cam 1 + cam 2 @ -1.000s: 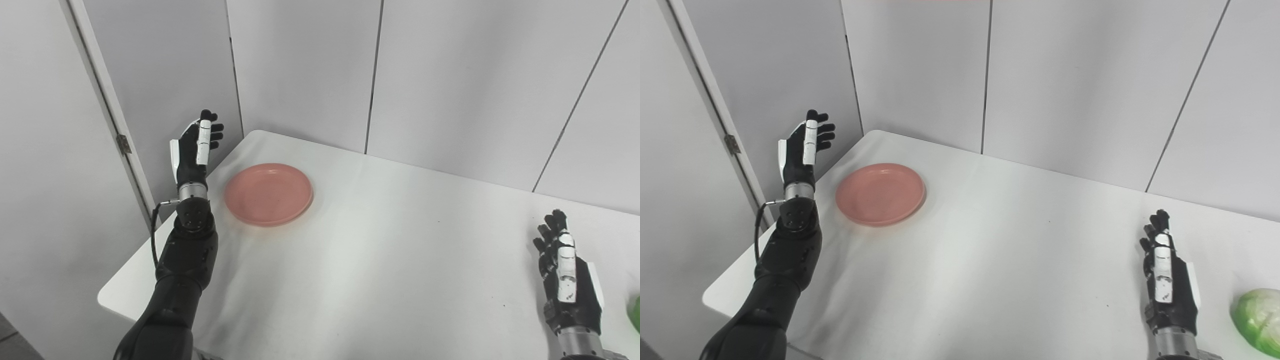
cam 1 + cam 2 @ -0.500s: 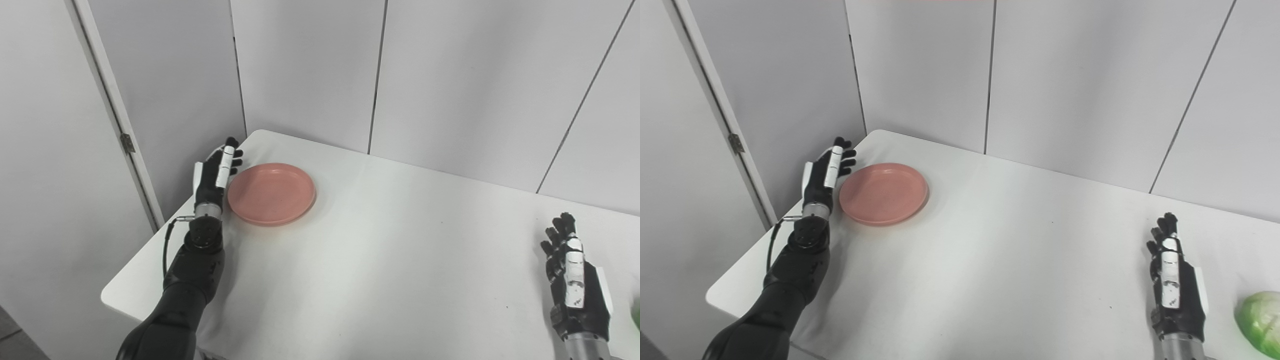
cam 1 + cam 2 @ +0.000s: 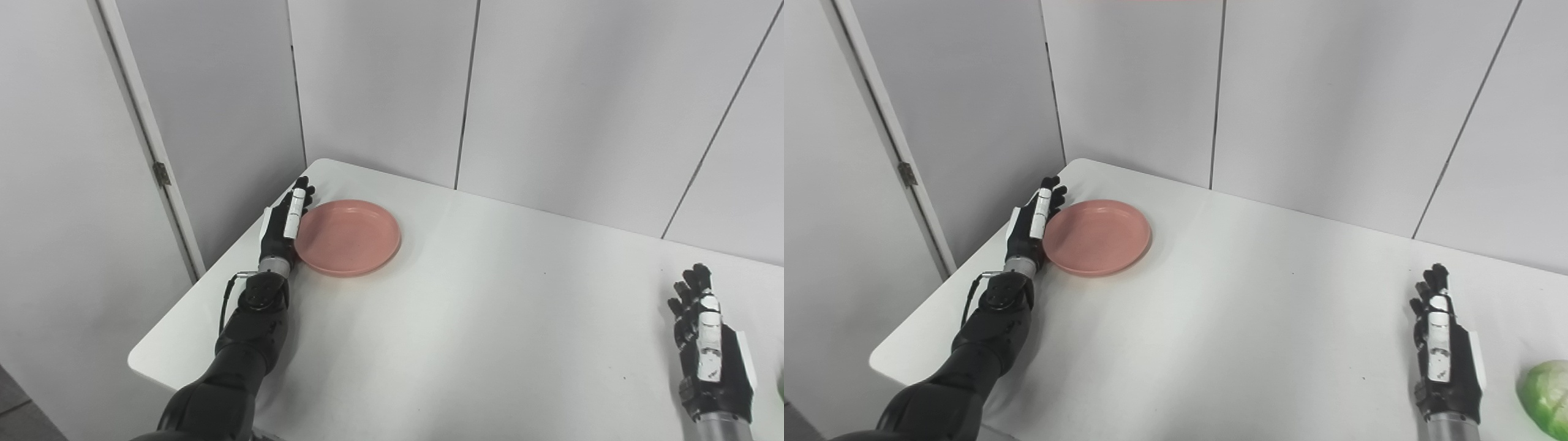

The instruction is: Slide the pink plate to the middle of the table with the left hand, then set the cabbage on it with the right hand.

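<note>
The pink plate (image 3: 349, 237) lies near the table's far left corner. My left hand (image 3: 283, 222) is open, fingers straight, standing on edge on the table against the plate's left rim. My right hand (image 3: 710, 355) is open and empty, upright near the table's front right. The green cabbage (image 3: 1543, 395) lies on the table just right of the right hand, cut off by the picture's edge; in the left eye view only a sliver of it shows (image 3: 781, 392).
The white table (image 3: 490, 318) stretches between the plate and the right hand. Grey wall panels (image 3: 380, 86) stand close behind it, and a door with a hinge (image 3: 162, 174) stands to the left beyond the table's left edge.
My left hand has come down from raised beside the table to the tabletop against the plate's left rim. The camera has shifted slightly. The right hand has stayed in place.
</note>
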Action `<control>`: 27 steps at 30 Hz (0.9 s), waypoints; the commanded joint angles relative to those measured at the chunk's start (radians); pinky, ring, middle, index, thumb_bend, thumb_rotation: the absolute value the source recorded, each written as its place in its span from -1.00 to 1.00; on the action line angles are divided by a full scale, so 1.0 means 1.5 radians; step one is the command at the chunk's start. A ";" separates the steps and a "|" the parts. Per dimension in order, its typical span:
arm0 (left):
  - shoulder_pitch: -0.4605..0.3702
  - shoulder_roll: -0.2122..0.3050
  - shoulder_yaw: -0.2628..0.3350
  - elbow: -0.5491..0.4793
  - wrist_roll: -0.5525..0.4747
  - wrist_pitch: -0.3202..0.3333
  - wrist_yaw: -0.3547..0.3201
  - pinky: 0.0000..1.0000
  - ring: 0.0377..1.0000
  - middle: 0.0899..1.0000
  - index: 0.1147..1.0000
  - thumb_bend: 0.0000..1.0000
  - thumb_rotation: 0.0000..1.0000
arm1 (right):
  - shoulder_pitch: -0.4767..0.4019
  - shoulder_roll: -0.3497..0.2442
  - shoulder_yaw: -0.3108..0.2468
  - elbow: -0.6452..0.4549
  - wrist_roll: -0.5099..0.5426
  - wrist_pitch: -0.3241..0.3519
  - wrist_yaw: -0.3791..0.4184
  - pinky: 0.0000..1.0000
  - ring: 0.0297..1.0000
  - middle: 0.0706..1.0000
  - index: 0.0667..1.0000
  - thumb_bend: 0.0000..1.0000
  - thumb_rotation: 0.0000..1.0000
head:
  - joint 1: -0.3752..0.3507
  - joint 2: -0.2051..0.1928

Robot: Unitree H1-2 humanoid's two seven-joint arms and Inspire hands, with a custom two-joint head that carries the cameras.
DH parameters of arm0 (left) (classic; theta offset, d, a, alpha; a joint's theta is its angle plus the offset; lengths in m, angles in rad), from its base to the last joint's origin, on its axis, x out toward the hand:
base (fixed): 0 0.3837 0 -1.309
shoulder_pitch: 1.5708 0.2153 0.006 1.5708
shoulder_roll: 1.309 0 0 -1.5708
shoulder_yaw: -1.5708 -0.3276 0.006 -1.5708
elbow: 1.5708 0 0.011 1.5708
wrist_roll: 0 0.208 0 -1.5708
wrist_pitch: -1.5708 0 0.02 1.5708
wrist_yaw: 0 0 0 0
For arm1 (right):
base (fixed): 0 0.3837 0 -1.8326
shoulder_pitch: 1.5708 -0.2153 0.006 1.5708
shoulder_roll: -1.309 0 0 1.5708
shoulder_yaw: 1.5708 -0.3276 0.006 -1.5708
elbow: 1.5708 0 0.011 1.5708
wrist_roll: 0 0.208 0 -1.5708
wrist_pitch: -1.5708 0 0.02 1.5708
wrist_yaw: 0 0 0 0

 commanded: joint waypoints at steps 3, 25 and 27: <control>-0.024 -0.033 -0.008 -0.037 -0.027 0.008 -0.038 0.79 0.78 0.73 0.69 0.68 1.00 | 0.011 0.002 0.003 -0.007 0.001 0.002 0.004 1.00 1.00 1.00 1.00 0.15 0.96 | -0.024 0.006; -0.010 -0.184 -0.075 -0.145 -0.040 0.052 -0.087 0.80 0.74 0.67 0.64 0.64 1.00 | 0.001 0.048 0.028 0.011 -0.069 -0.008 -0.060 1.00 1.00 1.00 1.00 0.25 0.90 | -0.278 0.064; -0.007 -0.191 -0.080 -0.148 -0.048 0.061 -0.100 0.83 0.77 0.70 0.66 0.67 1.00 | -0.002 0.055 0.029 0.014 -0.075 -0.012 -0.070 1.00 1.00 1.00 1.00 0.26 0.88 | -0.294 0.067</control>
